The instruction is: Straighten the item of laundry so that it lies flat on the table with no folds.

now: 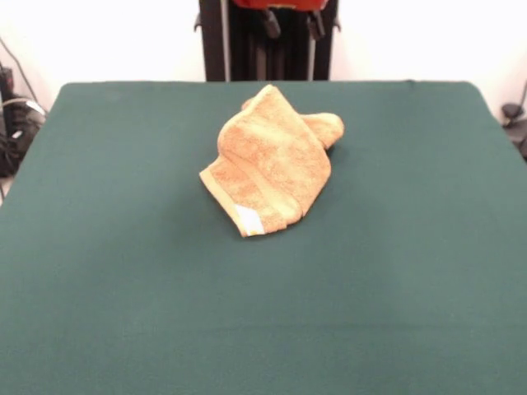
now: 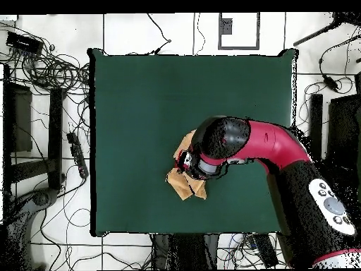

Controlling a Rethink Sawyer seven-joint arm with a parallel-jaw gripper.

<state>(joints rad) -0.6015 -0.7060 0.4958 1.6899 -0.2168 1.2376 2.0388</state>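
From the front camera, the nearest stretch of the tabletop [image 1: 123, 329] is bare dark green cloth. Beyond it, a little past the middle of the tabletop, sits the towel [image 1: 272, 160], an orange-tan terry piece bunched into a folded heap rather than lying flat. Its lowest corner points toward 6 o'clock, with a small white label [image 1: 249, 219] showing there just beside a woven band [image 1: 239, 185] that runs along that edge. The heap rises to a peak toward 12 o'clock, and a rolled lobe of cloth sticks out toward 2 o'clock. Several layers overlap one another across the body of the towel.

At the top edge, only the dark tips of my jaws [image 1: 292, 20] show, hanging well above the towel and apart from it; I cannot tell how wide they stand, and I see nothing between them.

From overhead, my red and black arm [image 2: 275, 145] reaches in from 4 o'clock, and its rounded end covers much of the towel, whose corners peek out toward 8 o'clock.
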